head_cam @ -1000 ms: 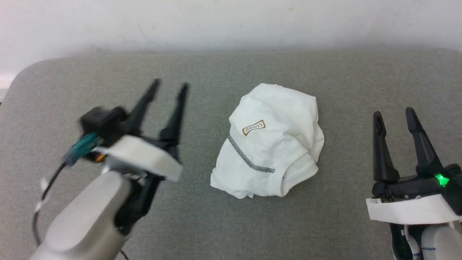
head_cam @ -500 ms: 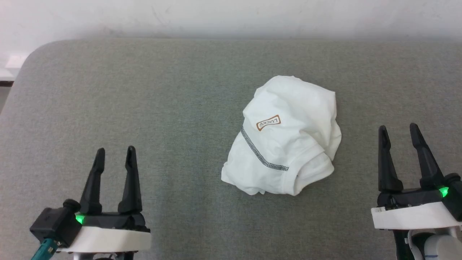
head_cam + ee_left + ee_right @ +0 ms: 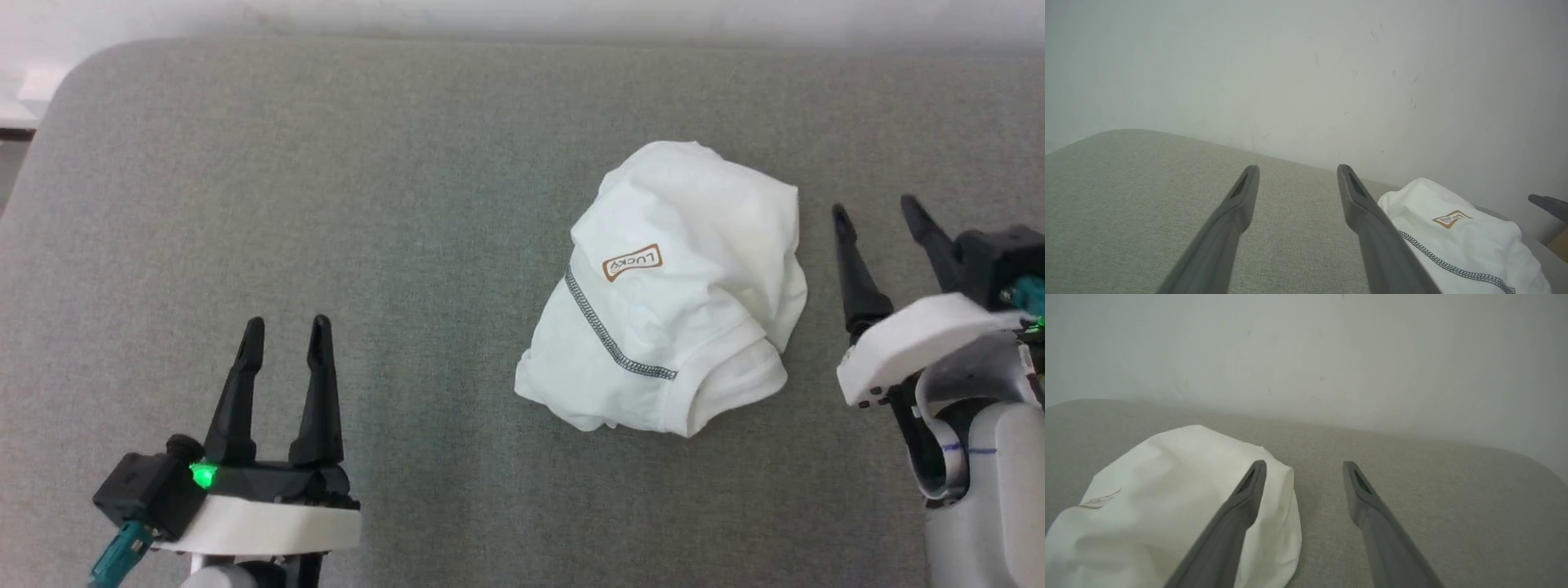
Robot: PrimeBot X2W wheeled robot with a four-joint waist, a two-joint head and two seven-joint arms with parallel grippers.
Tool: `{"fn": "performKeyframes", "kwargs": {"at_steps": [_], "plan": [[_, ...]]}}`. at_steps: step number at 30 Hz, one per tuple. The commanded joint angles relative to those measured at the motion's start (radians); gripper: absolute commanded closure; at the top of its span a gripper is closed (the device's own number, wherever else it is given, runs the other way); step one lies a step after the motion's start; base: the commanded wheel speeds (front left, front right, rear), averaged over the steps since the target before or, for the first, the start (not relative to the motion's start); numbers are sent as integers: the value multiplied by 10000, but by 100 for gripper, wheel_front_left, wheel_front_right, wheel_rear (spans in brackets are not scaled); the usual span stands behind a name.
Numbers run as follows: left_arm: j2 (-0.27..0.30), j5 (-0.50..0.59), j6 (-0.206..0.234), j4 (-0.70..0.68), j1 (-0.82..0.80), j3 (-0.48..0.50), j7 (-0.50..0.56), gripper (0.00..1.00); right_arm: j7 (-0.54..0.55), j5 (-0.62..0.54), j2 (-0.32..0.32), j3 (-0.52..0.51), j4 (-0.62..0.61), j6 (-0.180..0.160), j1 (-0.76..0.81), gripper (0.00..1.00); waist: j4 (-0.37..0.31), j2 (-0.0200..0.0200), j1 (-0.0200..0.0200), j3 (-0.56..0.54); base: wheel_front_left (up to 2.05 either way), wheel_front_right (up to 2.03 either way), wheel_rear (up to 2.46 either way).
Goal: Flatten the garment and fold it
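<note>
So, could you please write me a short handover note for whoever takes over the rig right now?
Things: the white thin-fabric T-shirt with a dark grey zigzag-stitched seam lies crumpled in a heap on the grey fabric-covered surface, right of centre, with its brown label facing up.
Grippers: the left gripper is open and empty, well to the left of the T-shirt. The right gripper is open and empty, close beside the T-shirt's right edge, not gripping it.
Done: nothing visible; the T-shirt is neither flattened nor folded.
Left: spread it flat, then fold it.
</note>
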Motion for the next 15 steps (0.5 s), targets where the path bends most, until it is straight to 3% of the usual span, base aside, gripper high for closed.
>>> {"fn": "performKeyframes", "kwargs": {"at_steps": [1,7,15], "plan": [[-85,99,-107,78,-225,9,-47,0,632,-78,-46,-193,249,-13,-173,0,149,0,-1,310,0,0,0],[-191,93,-214,261,-549,-70,-47,0,2770,-418,-588,-163,776,-13,-205,0,519,0,-1,726,0,0,0],[-225,-10,-236,357,-816,-182,-47,0,3326,-159,-901,395,1352,-13,-127,0,880,0,-1,1211,0,0,0]]}}
